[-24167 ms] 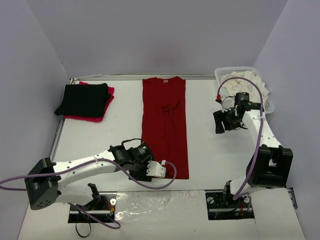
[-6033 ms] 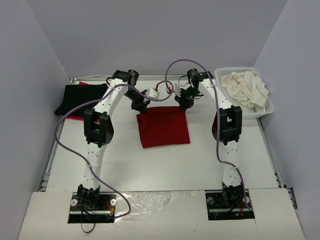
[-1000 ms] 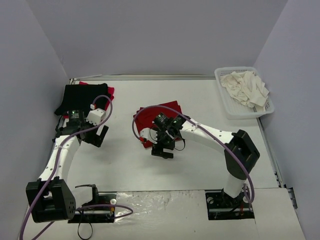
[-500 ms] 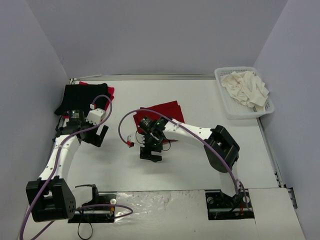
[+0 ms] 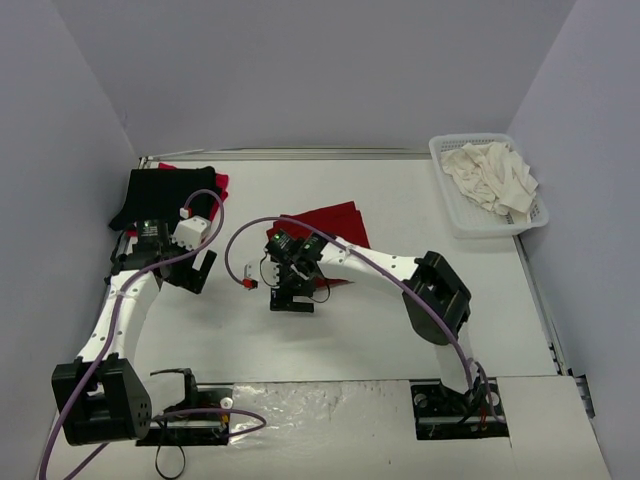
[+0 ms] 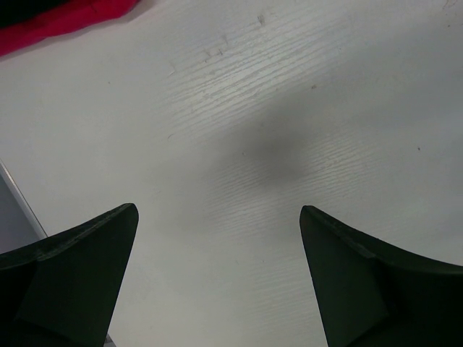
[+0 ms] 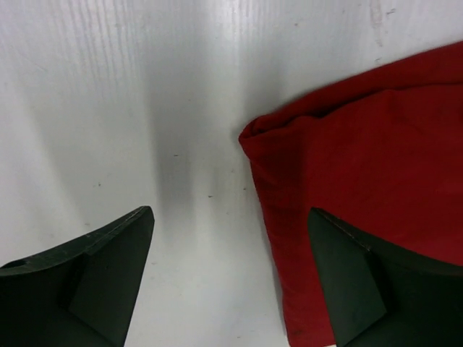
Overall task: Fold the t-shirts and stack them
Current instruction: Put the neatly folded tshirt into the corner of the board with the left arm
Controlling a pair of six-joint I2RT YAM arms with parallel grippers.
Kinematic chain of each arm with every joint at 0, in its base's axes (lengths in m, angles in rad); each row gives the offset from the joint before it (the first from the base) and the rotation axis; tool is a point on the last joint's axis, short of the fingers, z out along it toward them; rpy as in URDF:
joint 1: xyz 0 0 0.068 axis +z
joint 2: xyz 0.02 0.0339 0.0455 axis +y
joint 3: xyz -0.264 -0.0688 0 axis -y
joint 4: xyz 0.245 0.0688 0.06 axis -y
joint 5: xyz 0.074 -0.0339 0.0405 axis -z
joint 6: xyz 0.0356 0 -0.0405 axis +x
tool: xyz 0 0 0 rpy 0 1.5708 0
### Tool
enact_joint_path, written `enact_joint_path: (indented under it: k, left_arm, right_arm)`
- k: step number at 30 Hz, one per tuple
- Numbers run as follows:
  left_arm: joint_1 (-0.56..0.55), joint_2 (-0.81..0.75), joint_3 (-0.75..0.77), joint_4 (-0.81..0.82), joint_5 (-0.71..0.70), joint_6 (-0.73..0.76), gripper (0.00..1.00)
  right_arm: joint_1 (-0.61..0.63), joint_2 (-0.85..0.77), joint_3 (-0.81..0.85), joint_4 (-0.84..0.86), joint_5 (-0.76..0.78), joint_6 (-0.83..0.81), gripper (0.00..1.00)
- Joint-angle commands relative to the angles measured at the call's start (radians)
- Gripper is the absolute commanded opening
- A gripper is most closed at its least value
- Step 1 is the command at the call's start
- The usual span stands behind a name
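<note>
Right pincer (image 7: 230,211) spread, empty; a corner of the dark red shirt (image 7: 362,144) lies between its fingers, nearer the right one. Left pincer (image 6: 217,208) spread, empty, above the worktop (image 6: 289,87).

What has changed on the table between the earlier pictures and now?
The dark red shirt, first lying long, was folded into a square. Both arms then left it: the left gripper drew back beside the black stack, and in the last second the right gripper slid left to the shirt's left edge, fingers open. The stack and the basket of cream shirts stayed as they were.
</note>
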Motion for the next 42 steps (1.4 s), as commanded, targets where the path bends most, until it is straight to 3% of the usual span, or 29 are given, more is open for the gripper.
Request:
enact_joint_path:
  k: [1,6,17,22,26,27,32,42]
  left_arm:
    - [0.004,-0.025,0.033,0.003,0.003,-0.012,0.94]
    - [0.004,-0.019,0.036,0.001,0.000,-0.012,0.94]
    - [0.004,-0.039,0.042,-0.005,0.005,-0.004,0.94]
    - [0.004,-0.013,0.054,-0.011,0.004,-0.007,0.94]
    - [0.002,-0.005,0.060,-0.008,0.014,-0.010,0.94]
    - [0.001,0.001,0.062,-0.006,0.016,-0.010,0.94]
    - [-0.004,0.063,0.103,-0.014,0.052,-0.027,0.94]
    - [-0.005,0.318,0.272,-0.026,0.341,-0.208,0.94]
  right_arm:
    - [0.026,-0.080,-0.018,0.032,0.139,-0.010,0.83]
    - [0.037,-0.040,-0.076,0.098,0.201,-0.022,0.84]
    - [0.034,0.075,-0.078,0.222,0.349,-0.039,0.71]
    - [0.034,0.106,-0.053,0.228,0.383,-0.036,0.44]
    - [0.028,0.135,-0.030,0.230,0.405,-0.030,0.05]
    - [0.025,0.143,-0.025,0.230,0.411,-0.027,0.00]
    - [-0.006,0.167,0.048,0.228,0.428,-0.017,0.00]
    - [-0.052,0.150,0.172,0.215,0.415,-0.019,0.00]
